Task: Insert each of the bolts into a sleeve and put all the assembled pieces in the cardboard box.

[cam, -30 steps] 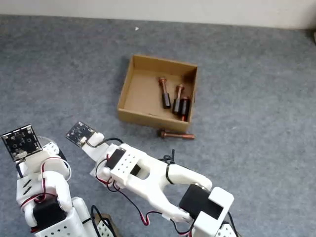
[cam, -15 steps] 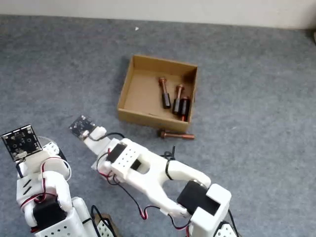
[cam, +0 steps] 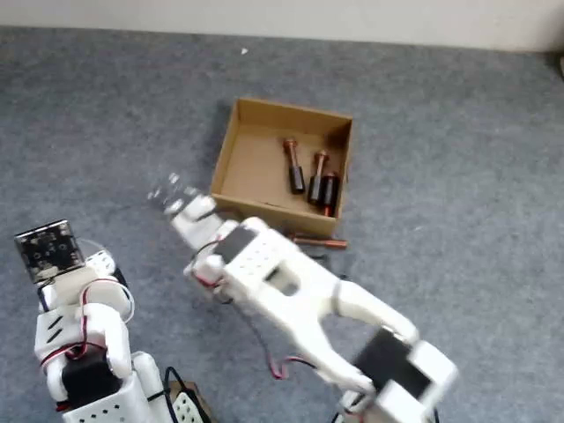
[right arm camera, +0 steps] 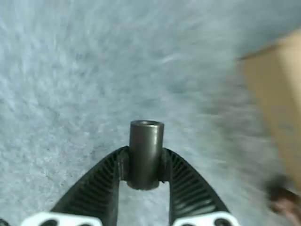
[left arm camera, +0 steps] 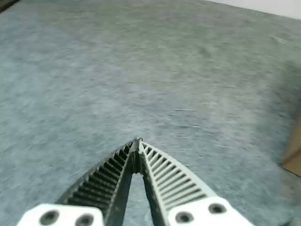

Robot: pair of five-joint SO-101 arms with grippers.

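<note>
A brown cardboard box (cam: 251, 172) sits open in the middle of the grey fuzzy desk (cam: 458, 176). Three put-together pieces lie inside it, on the right side. Each one is a copper-coloured bolt with a dark sleeve on it. The first piece (cam: 293, 167) lies a bit apart. The second piece (cam: 317, 178) and the third piece (cam: 330, 190) lie right next to each other by the right wall.

One loose copper-coloured metal bolt (cam: 322, 241) lies flat on the desk outside the box. It is just beside the near wall and runs along it. One end of it goes under the white right arm (cam: 300, 291).

The right arm stretches from the near right edge of the desk up to a spot just outside the box's near left corner. In the right wrist view, the right hand (right arm camera: 145, 165) is clamped on a short dark grey metal sleeve (right arm camera: 146, 141). The sleeve stands straight between the two black ribbed fingers (right arm camera: 103, 181). Its open round end pokes out past the tips. It is held over the desk, with the side of the box close by.

The white left arm (cam: 79, 326) is at the near left corner of the desk, well apart from the box. The left hand (left arm camera: 137, 146) has its fingers pressed together with nothing between them, and it points over the grey desk.
</note>
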